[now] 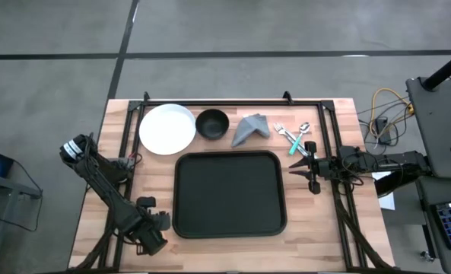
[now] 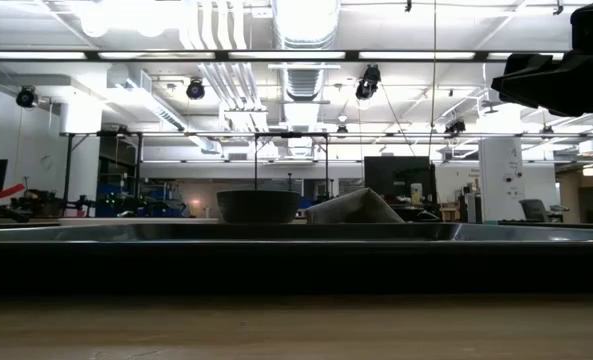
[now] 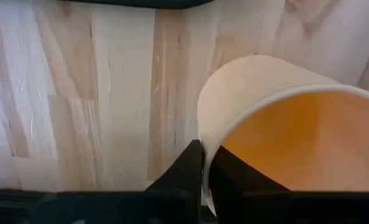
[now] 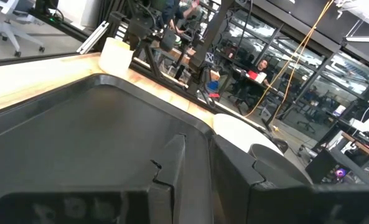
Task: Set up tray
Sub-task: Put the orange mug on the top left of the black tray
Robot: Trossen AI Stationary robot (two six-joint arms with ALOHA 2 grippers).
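The black tray (image 1: 229,192) lies in the middle of the wooden table. Off its near left corner my left gripper (image 1: 155,228) points down, shut on a pale paper cup (image 3: 277,112); the right wrist view shows that cup (image 4: 116,53) upright beyond the tray. In the high view the gripper hides the cup. My right gripper (image 1: 295,167) waits level at the tray's right side, its fingers a little apart with nothing between them. My left gripper (image 3: 204,155) pinches the cup's wall at its rim (image 3: 203,134): one finger (image 3: 183,171) is outside and the other inside the cup. The fingers come from above, pointing down. The cup is upright, mouth up; whether its base is on the table I cannot tell.
Behind the tray, along the far edge, lie a white plate (image 1: 166,128), a black bowl (image 1: 212,124), a folded grey napkin (image 1: 250,128), and a fork and a spoon with a green handle (image 1: 293,137). A black frame (image 1: 233,103) borders the table's far edge and sides.
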